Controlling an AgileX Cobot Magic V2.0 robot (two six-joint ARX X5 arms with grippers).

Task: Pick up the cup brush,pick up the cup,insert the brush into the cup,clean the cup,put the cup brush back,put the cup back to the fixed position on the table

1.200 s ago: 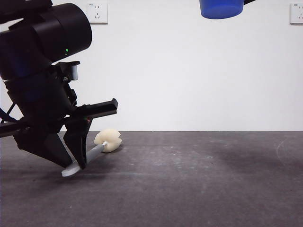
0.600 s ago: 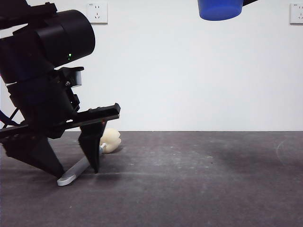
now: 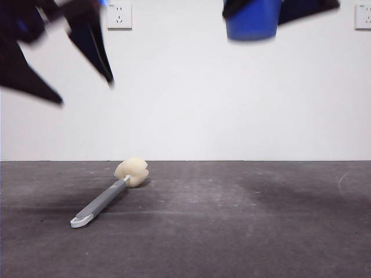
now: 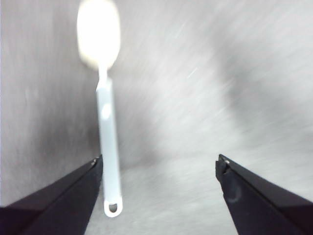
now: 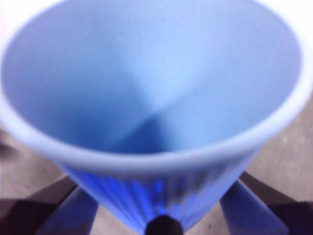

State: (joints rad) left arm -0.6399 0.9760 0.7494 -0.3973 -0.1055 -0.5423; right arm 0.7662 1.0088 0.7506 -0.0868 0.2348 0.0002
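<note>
The brush [image 3: 108,194] is seen lying flat on the table [image 3: 243,231], alone at about 8 o'clock in the front view, white loop nearest, sponge head farthest. High above it, at 10 o'clock, the left gripper [image 3: 84,92] is shown blurred, jaws spread wide with nothing between them. At 12 o'clock the cup [image 3: 253,19] is held aloft, clamped between the jaws of the right gripper [image 5: 161,215].

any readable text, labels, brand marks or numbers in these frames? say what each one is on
None readable.
Wall sockets and: tiny mark at the top corner of each plate, too small to read.
Cup brush: no print visible.
Cup: no print visible, blurred in the right wrist view.
Table: only scuffs.
</note>
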